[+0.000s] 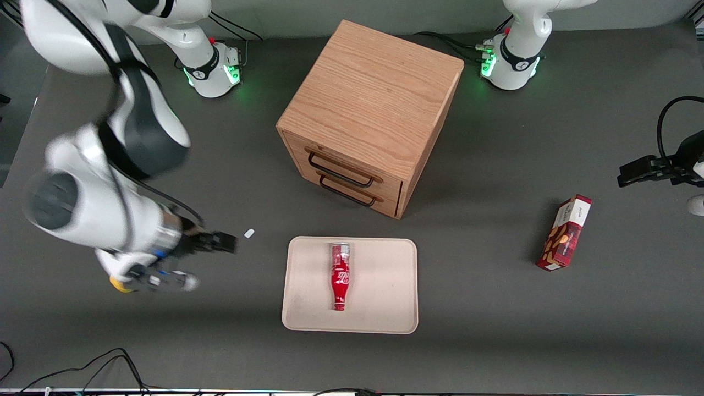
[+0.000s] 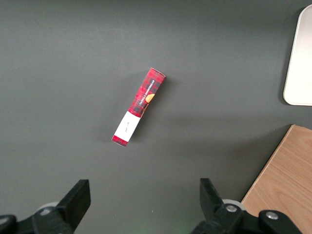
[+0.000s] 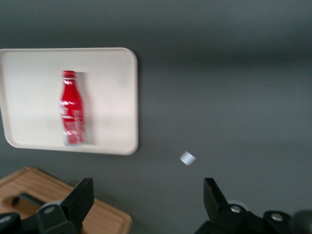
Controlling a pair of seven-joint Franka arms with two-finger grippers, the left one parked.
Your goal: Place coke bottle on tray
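The coke bottle (image 1: 340, 275) lies on its side in the middle of the pale beige tray (image 1: 379, 308), silvery base toward the wooden cabinet and red cap toward the front camera. It also shows in the right wrist view (image 3: 71, 108) on the tray (image 3: 117, 97). My right gripper (image 1: 220, 242) is open and empty, raised above the bare table, well off the tray toward the working arm's end. In its own wrist view the fingers (image 3: 80, 197) stand wide apart with nothing between them.
A wooden two-drawer cabinet (image 1: 368, 110) stands farther from the front camera than the tray. A small white scrap (image 1: 249, 233) lies on the table beside the gripper. A red snack box (image 1: 565, 232) lies toward the parked arm's end.
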